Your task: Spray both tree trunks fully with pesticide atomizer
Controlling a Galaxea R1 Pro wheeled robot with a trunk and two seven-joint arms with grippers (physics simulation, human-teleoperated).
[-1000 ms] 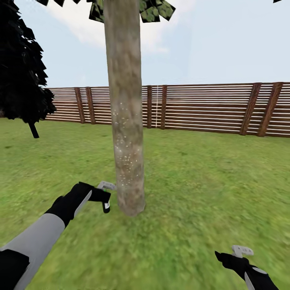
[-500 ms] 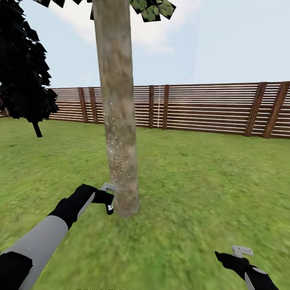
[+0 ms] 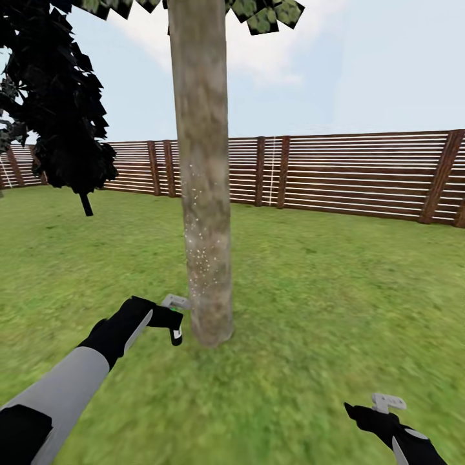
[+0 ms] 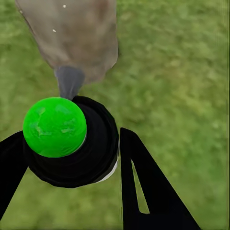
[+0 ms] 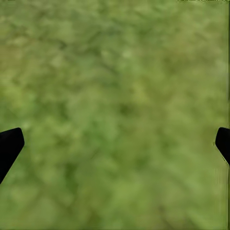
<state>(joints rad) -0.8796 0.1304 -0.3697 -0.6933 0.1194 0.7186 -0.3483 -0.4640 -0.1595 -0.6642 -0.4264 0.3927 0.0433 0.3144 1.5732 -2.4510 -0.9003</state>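
Atomizer held at the foot of the trunk

Dark, thin-stemmed tree (image 3: 64, 110) stands far to the left of the tree trunk (image 3: 205, 194), back by the wooden fence (image 3: 349, 174). Nearer, the left gripper (image 3: 169, 316) reaches in low, just left of the trunk's base. Its black fingers (image 4: 143, 191) are closed around the pesticide atomizer (image 4: 79, 143), gripping the black bottle on either side; in the left wrist view a bright green ball sits on top of it and the grey nozzle points straight at the bark. The nozzle is just beside the trunk; I cannot tell whether it touches. Pale specks dot the lower trunk above the atomizer. Blocky green leaves (image 3: 271, 13) hang at the top. Grass floor (image 3: 336, 303) spreads all around. Well to the right of the trunk, the right gripper (image 3: 378, 410) hovers over bare grass, its fingers (image 5: 9, 146) spread wide and holding nothing.
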